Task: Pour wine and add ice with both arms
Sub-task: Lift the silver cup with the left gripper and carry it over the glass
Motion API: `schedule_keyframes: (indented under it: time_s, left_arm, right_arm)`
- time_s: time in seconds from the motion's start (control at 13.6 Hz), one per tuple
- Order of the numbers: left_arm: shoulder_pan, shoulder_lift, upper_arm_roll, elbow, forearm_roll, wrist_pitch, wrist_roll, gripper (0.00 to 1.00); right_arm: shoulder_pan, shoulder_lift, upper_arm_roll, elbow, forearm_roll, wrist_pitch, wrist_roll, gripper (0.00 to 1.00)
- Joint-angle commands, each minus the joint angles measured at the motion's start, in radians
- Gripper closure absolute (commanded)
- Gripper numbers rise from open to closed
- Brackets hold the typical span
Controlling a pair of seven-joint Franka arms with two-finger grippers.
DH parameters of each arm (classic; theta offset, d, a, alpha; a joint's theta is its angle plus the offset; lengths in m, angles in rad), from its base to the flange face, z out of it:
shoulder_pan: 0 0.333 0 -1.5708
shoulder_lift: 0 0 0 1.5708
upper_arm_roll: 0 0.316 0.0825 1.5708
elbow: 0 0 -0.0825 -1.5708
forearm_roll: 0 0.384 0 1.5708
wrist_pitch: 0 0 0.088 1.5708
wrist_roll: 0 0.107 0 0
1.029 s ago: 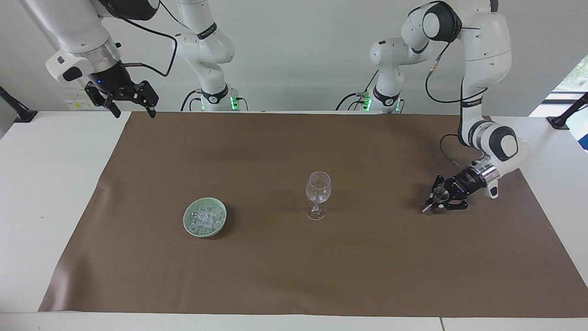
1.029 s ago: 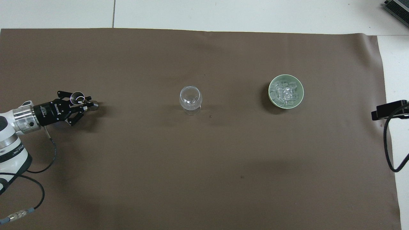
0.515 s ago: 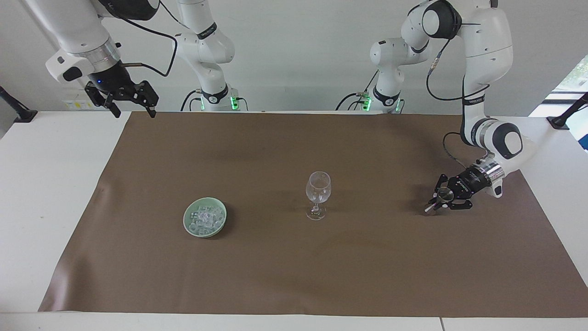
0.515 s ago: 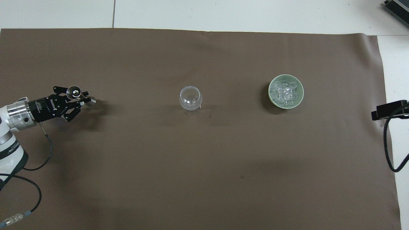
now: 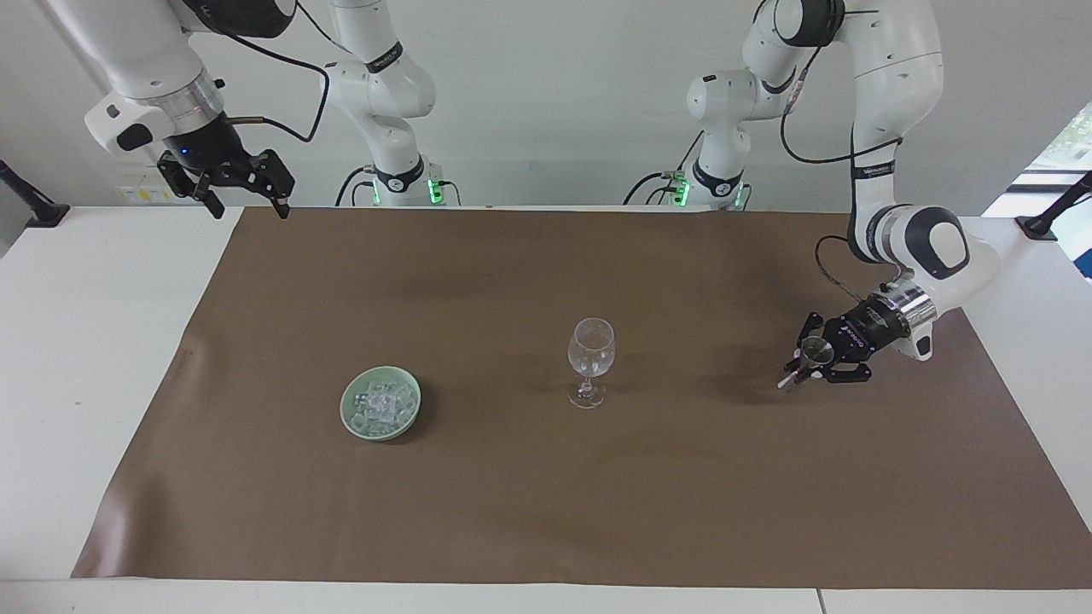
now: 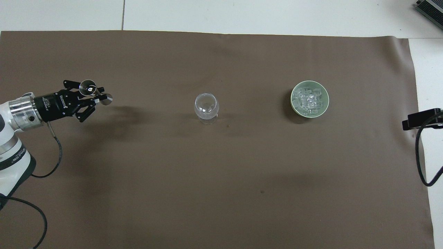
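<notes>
The ice [image 6: 309,99] lies heaped in a green dish [image 6: 292,100] on the cloth [image 5: 512,495], toward the right arm's end and well apart from both grippers. In the overhead view it lies at about 3 o'clock from the left gripper [image 6: 95,98], with the wine glass [image 6: 206,103] between them. The wine glass stands upright and looks empty. The left gripper's jaws are clamped on a small glass [image 5: 816,349], held roughly upright over the cloth at the left arm's end. The right gripper [image 5: 247,205] waits with jaws apart over the cloth's edge at its own end. Since a second ago the left gripper has risen off the cloth with the small glass; dish, ice and wine glass have not moved
</notes>
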Motion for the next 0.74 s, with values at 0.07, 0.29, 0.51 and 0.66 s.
schedule_keyframes:
  time_s: [0.07, 0.29, 0.51, 0.66]
  left_arm:
    - [-0.009, -0.063, -0.079, -0.014, -0.002, 0.096, -0.074, 1.00]
    - [-0.009, -0.100, -0.149, -0.017, 0.020, 0.159, -0.122, 1.00]
    - [-0.015, -0.131, -0.200, -0.022, 0.050, 0.199, -0.174, 1.00]
    - [-0.015, -0.161, -0.258, -0.030, 0.064, 0.257, -0.218, 1.00]
  right_arm:
    - [-0.004, 0.003, 0.002, 0.005, 0.014, 0.003, -0.008, 0.00]
    - [-0.004, 0.003, 0.002, 0.005, 0.014, 0.003, -0.008, 0.00]
    - [-0.004, 0.003, 0.002, 0.005, 0.014, 0.003, -0.008, 0.00]
    - [-0.004, 0.003, 0.002, 0.005, 0.014, 0.003, -0.008, 0.00]
